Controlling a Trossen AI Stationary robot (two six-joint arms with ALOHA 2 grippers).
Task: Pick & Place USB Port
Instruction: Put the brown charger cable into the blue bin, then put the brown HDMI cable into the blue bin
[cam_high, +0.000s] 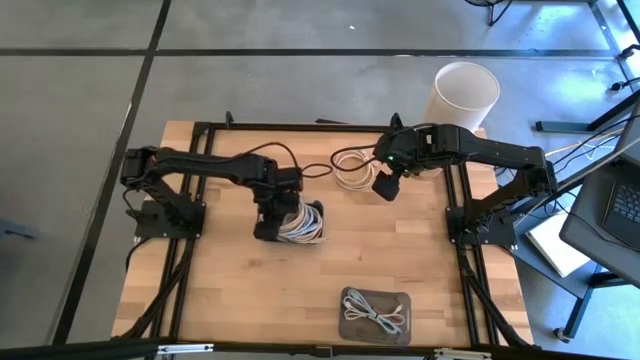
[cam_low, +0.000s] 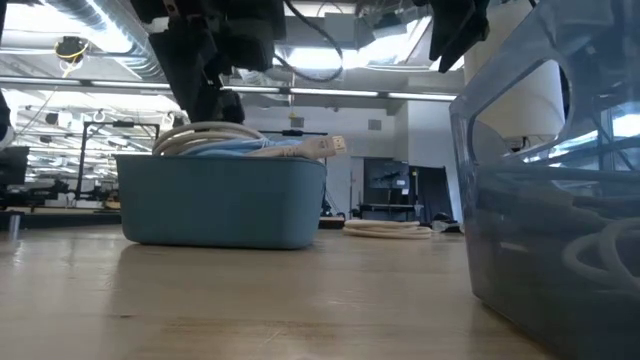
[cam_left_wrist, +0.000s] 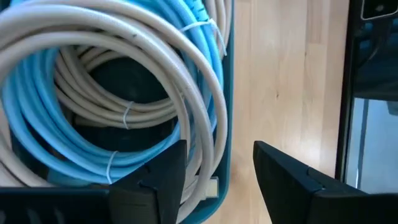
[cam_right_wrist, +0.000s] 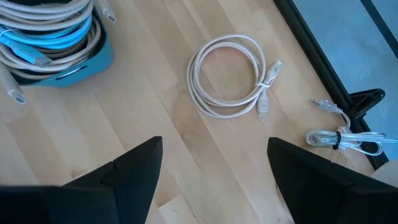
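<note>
Blue and cream cables (cam_left_wrist: 118, 93) were packed in coils in the teal bin (cam_high: 300, 222) mid-table, and the left gripper (cam_left_wrist: 214, 180) hung right over its edge, fingers apart with nothing between them. The right gripper (cam_right_wrist: 211, 168) was up in the air over the far side of the table (cam_high: 400, 250), fingers spread too and empty, above a loose cream coil (cam_right_wrist: 229, 76). Near the front edge, a grey tray (cam_high: 375, 315) had one more bundled cable in it.
</note>
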